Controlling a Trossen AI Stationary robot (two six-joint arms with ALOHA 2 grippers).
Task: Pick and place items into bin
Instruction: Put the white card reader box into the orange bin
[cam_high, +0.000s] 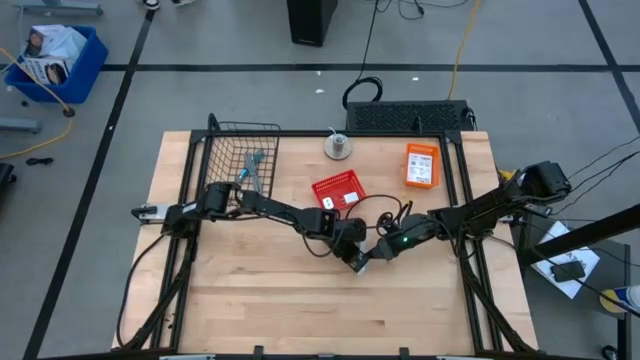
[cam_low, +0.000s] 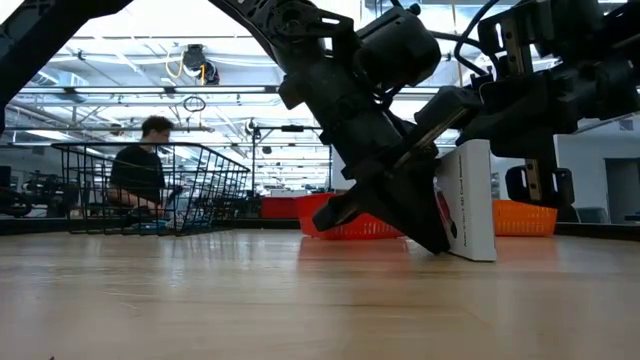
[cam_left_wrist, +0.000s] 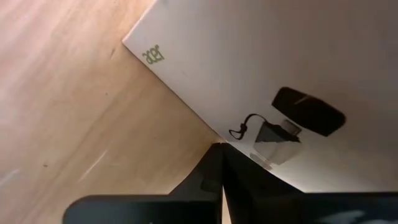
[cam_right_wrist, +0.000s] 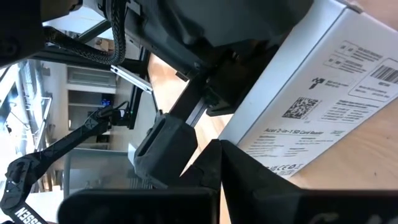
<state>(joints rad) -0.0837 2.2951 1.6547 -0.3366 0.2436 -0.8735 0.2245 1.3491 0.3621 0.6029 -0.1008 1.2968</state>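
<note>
Fingers pressed shut on both: left gripper (cam_high: 352, 258) and right gripper (cam_high: 368, 256) meeting mid-table (cam_high: 250, 300) at a white card-reader box (cam_low: 470, 200), tilted up on edge. Wire basket (cam_high: 243, 157) at far left corner. Printed label legible only from right wrist; product picture clearest from left wrist.

Wooden table (cam_high: 250, 290) — wire basket (cam_high: 243, 150), red tray (cam_high: 338, 190), orange box (cam_high: 422, 165), white box (cam_low: 470, 200), possibly tilted.

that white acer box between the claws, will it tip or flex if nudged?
The flat white printed cardboard box stands on a narrow edge on the wooden table, so it would probably tip. Its crisp straight edges suggest stiffness. Likely light, being thin.
</note>
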